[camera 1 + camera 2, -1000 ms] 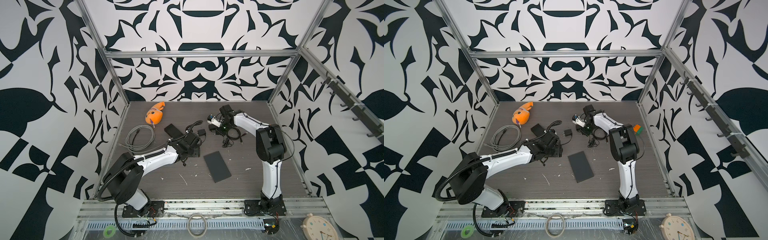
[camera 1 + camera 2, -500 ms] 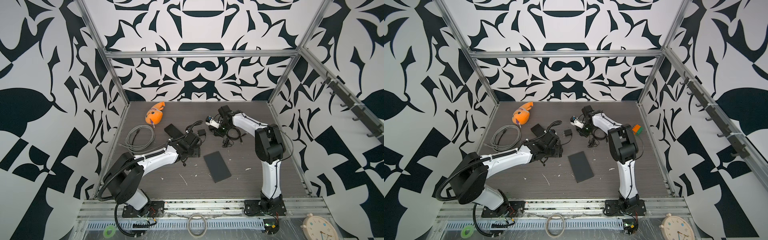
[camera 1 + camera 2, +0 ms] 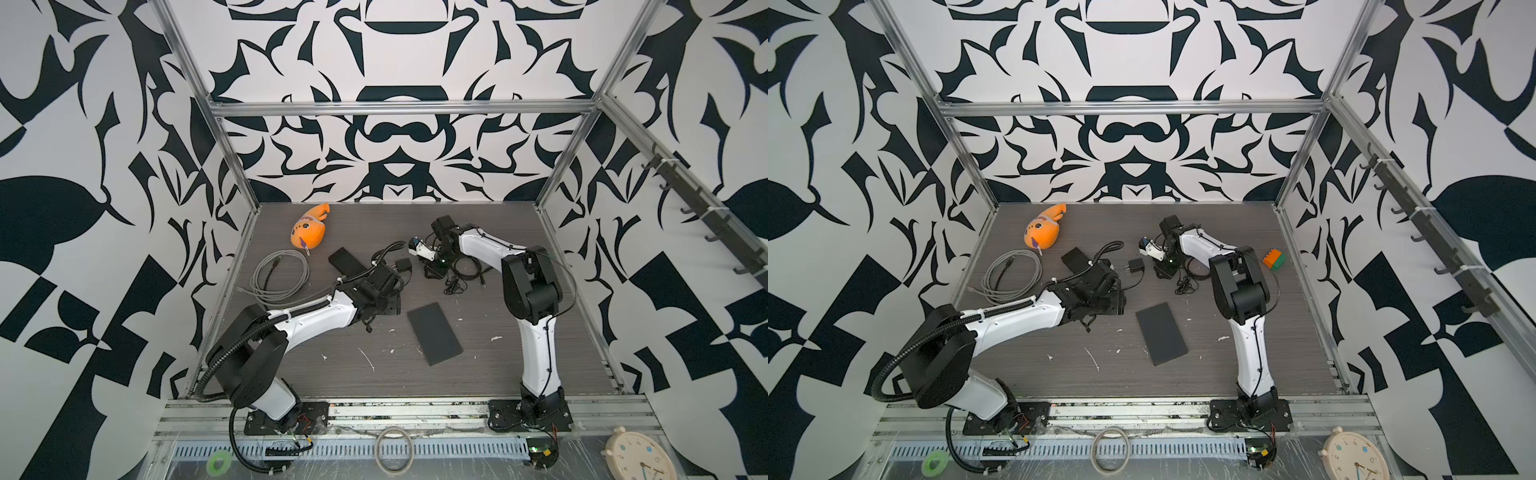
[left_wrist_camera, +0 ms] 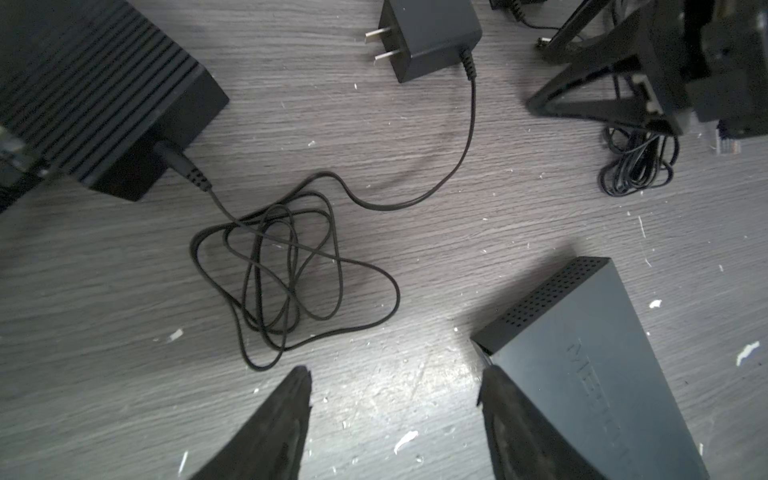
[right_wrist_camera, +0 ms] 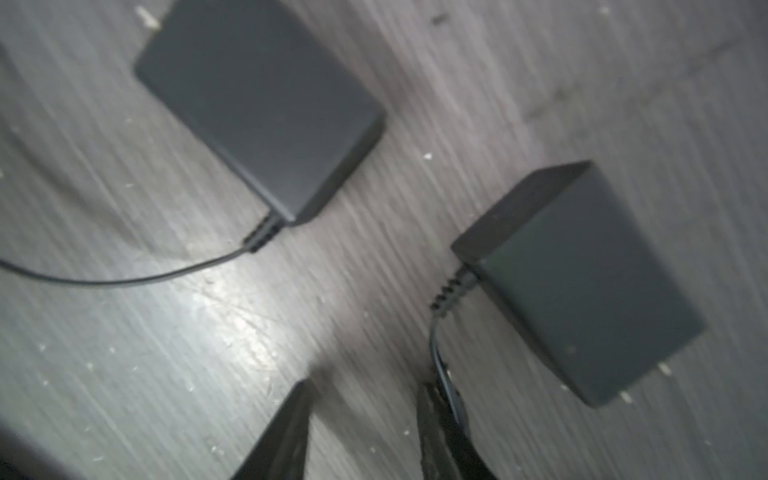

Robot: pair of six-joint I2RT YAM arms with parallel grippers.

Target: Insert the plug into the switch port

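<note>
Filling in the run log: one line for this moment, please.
left gripper: open, empty, near switch | right gripper: open, beside adapter cable

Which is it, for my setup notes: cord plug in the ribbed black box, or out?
In. The plug enters the side of the ribbed black box; only its collar shows.

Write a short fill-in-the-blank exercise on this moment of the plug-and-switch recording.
1. The plush fish near the back wall is ____ in colour.
2. In the left wrist view, the power adapter shows ____ metal prongs.
3. The left claw hangs over the table with its jaws ____, gripping nothing.
4. The coiled cable near the fish is ____ in colour.

Missing words: orange; two; open; grey.
</note>
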